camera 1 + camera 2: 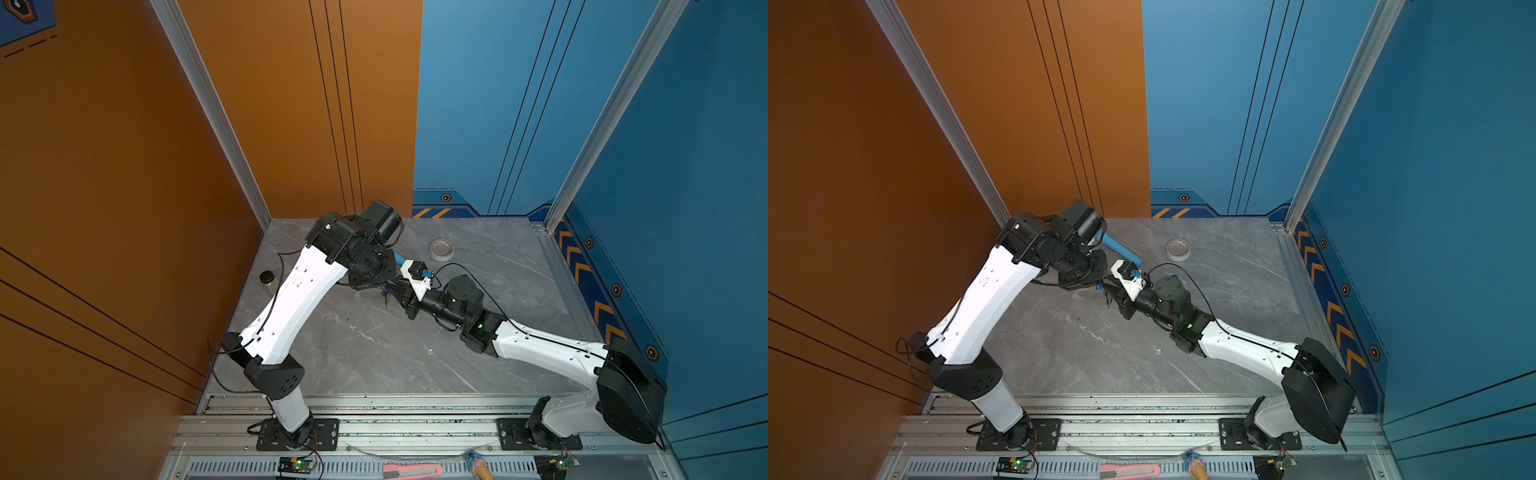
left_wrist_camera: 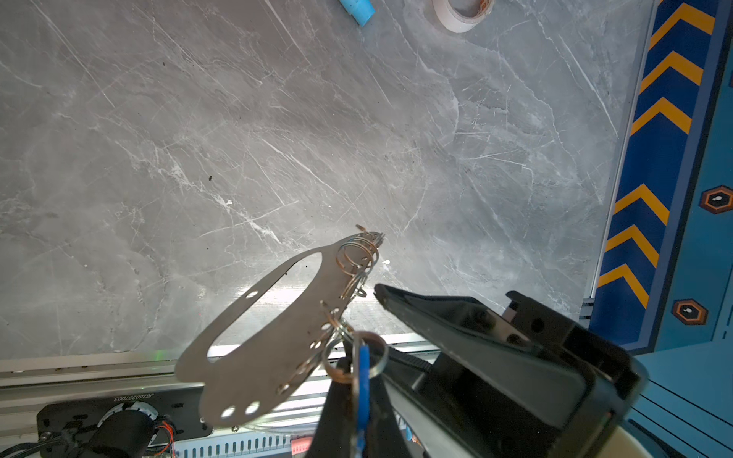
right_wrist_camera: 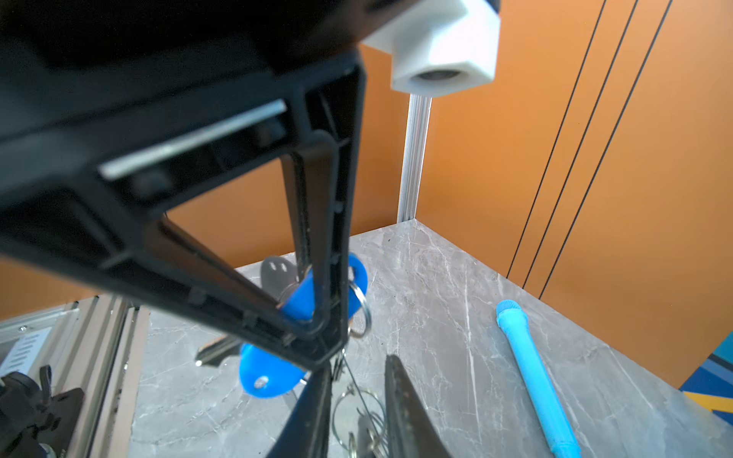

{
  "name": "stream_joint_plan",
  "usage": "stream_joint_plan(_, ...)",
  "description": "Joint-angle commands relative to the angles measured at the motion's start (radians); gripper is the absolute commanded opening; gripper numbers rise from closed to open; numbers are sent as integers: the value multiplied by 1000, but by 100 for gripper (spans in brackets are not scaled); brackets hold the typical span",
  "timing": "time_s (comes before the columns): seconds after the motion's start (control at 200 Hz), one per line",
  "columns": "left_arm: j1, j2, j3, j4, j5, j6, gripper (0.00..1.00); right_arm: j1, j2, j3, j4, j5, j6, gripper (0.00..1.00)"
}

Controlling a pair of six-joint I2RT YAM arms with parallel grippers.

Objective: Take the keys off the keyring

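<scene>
The keyring point(image 2: 269, 337), a flat silver plate with an oval cut-out and wire rings point(image 2: 357, 253) along one edge, hangs in the air above the marble table. My left gripper point(image 2: 360, 353) is shut on a blue tag point(image 2: 363, 380) of the keys, which hang from a split ring. In the right wrist view a second blue tag point(image 3: 269, 376) and a silver key point(image 3: 214, 353) dangle below the left gripper. My right gripper point(image 3: 357, 368) is open. Its fingers point(image 3: 404, 408) straddle the plate's ringed edge without touching it. In both top views the two grippers meet mid-table point(image 1: 384, 291) point(image 1: 1106, 291).
A long blue tube point(image 3: 535, 376) point(image 1: 1121, 249) lies on the table behind the grippers. A whitish tape roll point(image 1: 441, 249) point(image 2: 460, 16) sits to the right of the tube. A small dark-lidded jar point(image 1: 267, 277) stands by the orange wall. Aluminium rails point(image 1: 374, 415) run along the front.
</scene>
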Motion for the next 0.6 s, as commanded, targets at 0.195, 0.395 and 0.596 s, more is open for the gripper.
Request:
stream_joint_plan(0.195,1,-27,26,-15,32,15,0,-10,29,53,17,-38,-14,21)
stream_joint_plan(0.395,0,-28,26,-17,45,22,0,-23,33,73,9,-32,-8,14)
stream_joint_plan(0.596,16,-36,28,-17,35,28,0,-25,23,70,-11,-48,-23,6)
